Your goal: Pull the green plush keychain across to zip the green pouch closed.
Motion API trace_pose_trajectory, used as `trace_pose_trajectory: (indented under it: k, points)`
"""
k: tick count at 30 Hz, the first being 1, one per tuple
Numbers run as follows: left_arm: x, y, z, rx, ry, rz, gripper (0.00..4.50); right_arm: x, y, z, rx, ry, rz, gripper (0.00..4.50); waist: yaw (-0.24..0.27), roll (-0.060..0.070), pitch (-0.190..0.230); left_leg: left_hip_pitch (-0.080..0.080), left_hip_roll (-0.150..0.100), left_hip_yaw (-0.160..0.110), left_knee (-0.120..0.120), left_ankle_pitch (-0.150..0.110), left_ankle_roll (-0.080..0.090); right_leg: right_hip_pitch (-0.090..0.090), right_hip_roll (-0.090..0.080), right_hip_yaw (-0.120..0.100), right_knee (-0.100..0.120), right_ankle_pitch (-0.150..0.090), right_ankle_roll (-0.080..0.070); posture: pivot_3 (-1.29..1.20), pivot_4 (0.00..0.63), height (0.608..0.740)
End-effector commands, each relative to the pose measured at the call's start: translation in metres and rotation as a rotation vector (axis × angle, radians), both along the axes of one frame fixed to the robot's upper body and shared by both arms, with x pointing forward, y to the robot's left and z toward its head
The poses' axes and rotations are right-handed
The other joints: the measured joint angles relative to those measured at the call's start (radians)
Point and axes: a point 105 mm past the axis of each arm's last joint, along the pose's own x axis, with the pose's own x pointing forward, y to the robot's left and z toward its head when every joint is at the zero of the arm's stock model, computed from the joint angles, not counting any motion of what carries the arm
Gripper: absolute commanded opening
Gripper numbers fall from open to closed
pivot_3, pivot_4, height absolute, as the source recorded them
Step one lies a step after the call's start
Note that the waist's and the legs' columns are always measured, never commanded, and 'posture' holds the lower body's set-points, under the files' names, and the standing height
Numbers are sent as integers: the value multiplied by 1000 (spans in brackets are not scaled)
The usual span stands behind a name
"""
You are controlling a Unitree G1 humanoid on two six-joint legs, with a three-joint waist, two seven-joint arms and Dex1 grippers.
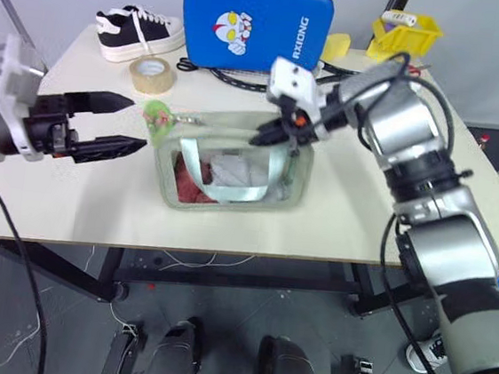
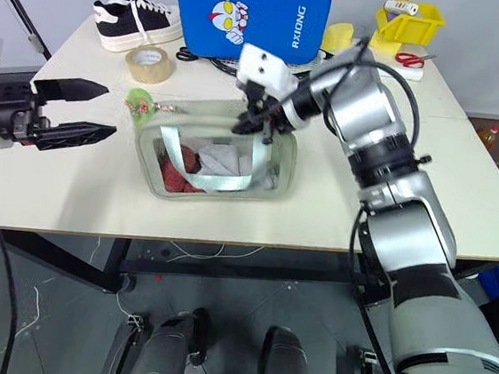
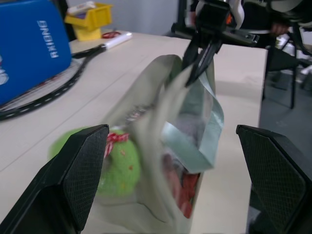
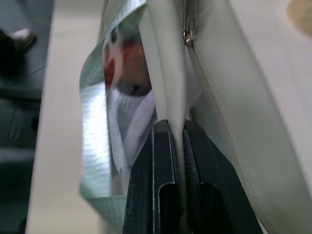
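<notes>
My right hand (image 2: 254, 123) is pinched shut on the green pouch (image 1: 234, 163) top edge mid-bench, left hand (image 1: 124, 123) wide open beside the green plush keychain (image 1: 157, 113). Pouch looks floppy, so I'd grab the squishy, light ball itself.

Soft cloth, clear plastic, matt table

The pouch (image 1: 231, 163) is pale matt cloth with glossy clear plastic panels and a shiny ribbon strap (image 4: 95, 141); its zipper ring (image 4: 187, 35) looks metal. The keychain (image 3: 119, 165) is fuzzy plush. The left gripper's fingers (image 3: 73, 180) show a fine rough mesh texture. The table (image 1: 70, 195) is smooth and matt, the case (image 1: 253, 22) smooth with a slight sheen.
</notes>
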Motion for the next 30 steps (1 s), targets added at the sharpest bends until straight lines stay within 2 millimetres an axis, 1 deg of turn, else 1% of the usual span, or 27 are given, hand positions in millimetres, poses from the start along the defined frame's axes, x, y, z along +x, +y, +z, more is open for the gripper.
trace_pose_trajectory:
  k: [1, 2, 4, 5, 6, 7, 10, 11, 13, 14, 16, 17, 18, 19, 20, 21, 22, 23, 26, 30]
  points:
    - [0, -2, 8, 17, -39, -13, 4500, -13, -6, 6, -6, -51, 9, 11, 1, 0, 0, 0, 0, 0, 0, 0, 0, 0, 0, 0, 0, 0, 0, 0, 150, 723]
    - [1, -3, 8, 19, -39, -17, 4500, -14, -6, 5, 3, -52, -7, 11, 1, 0, 0, 0, 0, 0, 0, 0, 0, 0, 0, 0, 0, 0, 1, 0, 150, 723]
    - [4, -6, 6, 34, -40, -26, 4500, -14, -7, 7, 39, -49, -59, 738, 1, 0, 0, 0, 0, 0, 1, 0, 0, 0, 0, 0, 0, 0, 0, 0, 150, 723]
    - [4, -6, 6, 39, -40, -30, 4500, -15, -7, 9, 54, -44, -75, 947, 1, 0, 0, 0, 0, 0, 1, 0, 0, 0, 0, 0, 0, -1, -2, 0, 150, 723]
    - [4, -7, 6, 39, -41, -34, 4500, -15, -9, 14, 84, -51, -96, 1354, 1, 0, 0, 1, 0, 0, 2, 0, 0, 1, 0, 0, 0, -1, -2, 0, 150, 723]
    - [5, -7, 6, 37, -40, -35, 4500, -15, -11, 20, 110, -59, -114, 1941, 1, 0, 0, 0, 1, 0, 2, 0, 0, 1, 0, 0, 0, -1, -2, 0, 150, 723]
    - [5, -6, 7, 37, -39, -36, 4500, -22, -29, 36, 134, -94, -147, 3361, 7, 0, 0, -1, 1, 0, 1, 0, 0, 0, 0, 0, 0, -1, -2, 0, 150, 723]
    - [5, -5, 7, 37, -36, -34, 4500, -22, -38, 38, 122, -116, -170, 3361, 8, 0, 0, -1, 1, 0, 1, 0, 0, 0, 0, 0, -1, -1, -2, 0, 150, 723]
    - [5, -3, 6, 34, -31, -30, 4500, -24, -55, 31, 77, -126, -205, 3361, 11, -1, 0, -1, 1, 0, 1, 0, 0, 0, 0, 0, -2, -1, -3, 0, 150, 723]
    - [6, -3, 5, 33, -27, -29, 4500, -25, -60, 23, 51, -118, -207, 3361, 11, -1, -1, 0, 1, 0, 1, 0, 0, 1, 0, 0, -3, -1, -3, 0, 150, 723]
    - [8, -3, 3, 32, -20, -29, 4500, -27, -62, 12, 27, -97, -205, 3361, 9, -1, -1, 1, 1, 0, 2, 0, 0, 1, 0, 0, -3, -1, -3, 0, 150, 723]
    - [9, -4, 0, 32, -12, -28, 4500, -27, -61, 6, 16, -87, -204, 2852, 6, -1, -1, 1, 1, 0, 1, 0, 0, 1, 0, 0, -3, -1, -4, 0, 150, 723]
    - [11, -4, -3, 36, -4, -29, 4500, -27, -60, 2, 12, -80, -205, 2593, 4, -1, 0, 1, 1, 0, 1, 0, 0, 1, 0, 0, -3, -1, -4, 0, 150, 723]
    - [13, -6, -6, 36, 5, -32, 4500, -26, -59, -1, 11, -75, -209, 2052, 2, 0, 0, 0, 1, 0, 1, 0, 0, 1, 0, 0, -3, -1, -4, 0, 150, 723]
    - [16, -6, -9, 30, 14, -32, 4500, -26, -58, -2, 12, -73, -212, 1667, 1, 0, 0, 0, 1, 1, 1, 0, 0, 1, 0, 0, -3, -1, -4, 0, 150, 723]
    - [18, -7, -10, 27, 17, -29, 4500, -25, -57, -2, 17, -71, -216, 1041, 1, 0, 0, 0, 1, 1, 1, 0, 0, 0, 0, 0, -3, -1, -4, 0, 150, 723]
    - [23, -7, -13, 25, 25, -17, 4500, -25, -56, -2, 25, -69, -221, 515, 0, 0, 0, 0, 1, 1, 1, 0, 0, 0, 0, 0, -2, -1, -4, 0, 150, 723]
    - [27, -7, -16, 28, 30, -9, 4500, -25, -55, -1, 32, -67, -223, 94, 1, 0, 0, 0, 2, 1, 1, 0, 0, 0, 1, 0, -2, -1, -3, 0, 150, 723]
    - [42, -4, -22, 28, 44, 26, 4500, -29, -50, 4, 61, -48, -230, 94, 2, 0, 0, 0, 2, 1, 3, 0, 0, 1, 1, 0, -1, -1, -3, 0, 150, 723]
    - [55, -4, -23, 8, 40, 43, 4500, -34, -47, 8, 72, -32, -237, 94, 5, 0, 0, 0, 2, 1, 3, 0, 1, 1, 1, 0, -1, -1, -3, 0, 150, 723]
